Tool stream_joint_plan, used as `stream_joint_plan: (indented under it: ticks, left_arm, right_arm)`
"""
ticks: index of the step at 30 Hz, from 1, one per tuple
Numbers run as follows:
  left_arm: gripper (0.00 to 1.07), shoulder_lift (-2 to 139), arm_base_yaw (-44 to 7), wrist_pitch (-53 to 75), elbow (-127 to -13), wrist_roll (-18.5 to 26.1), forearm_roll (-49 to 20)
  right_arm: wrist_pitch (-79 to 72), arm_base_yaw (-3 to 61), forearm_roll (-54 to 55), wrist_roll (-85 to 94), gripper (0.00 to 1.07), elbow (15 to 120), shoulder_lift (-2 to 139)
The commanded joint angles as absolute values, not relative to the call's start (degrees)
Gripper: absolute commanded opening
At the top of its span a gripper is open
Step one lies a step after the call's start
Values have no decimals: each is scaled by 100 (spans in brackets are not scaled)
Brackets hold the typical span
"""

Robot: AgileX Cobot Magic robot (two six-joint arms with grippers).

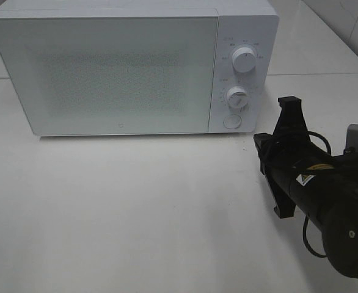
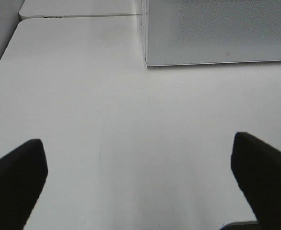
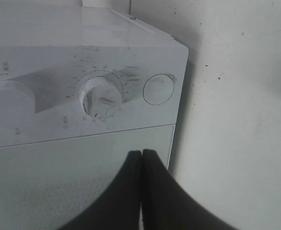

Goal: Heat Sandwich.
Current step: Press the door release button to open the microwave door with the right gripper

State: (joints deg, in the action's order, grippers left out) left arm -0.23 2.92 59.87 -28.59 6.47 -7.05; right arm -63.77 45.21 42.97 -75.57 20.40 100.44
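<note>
Black right gripper [image 3: 141,153], jaws pressed together, faces a boxy white microwave [image 1: 105,73] and its round dials [image 1: 244,61], while the left gripper [image 2: 136,141] stands spread above the smooth white table [image 1: 136,207].

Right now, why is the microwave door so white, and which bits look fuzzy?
High view: bright light washes out the microwave door. Right wrist view: the shut right gripper is a blurry dark shape near the lens, and a grey shadow lies beside the microwave. Left wrist view: the open left gripper has dark, soft-edged fingers.
</note>
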Motion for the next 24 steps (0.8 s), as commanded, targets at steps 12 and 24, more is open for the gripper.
stream_joint_plan:
  ticks: [12, 24]
  left_arm:
    - [104, -172, 298, 5890, -2842, 653, -733]
    - [104, -172, 298, 5890, -2842, 653, -733]
  right_arm:
    - [-6268, 4303, 4057, -8136, 1, 2618, 10829]
    - [-5649, 3638, 3575, -8079, 1, 3346, 11270]
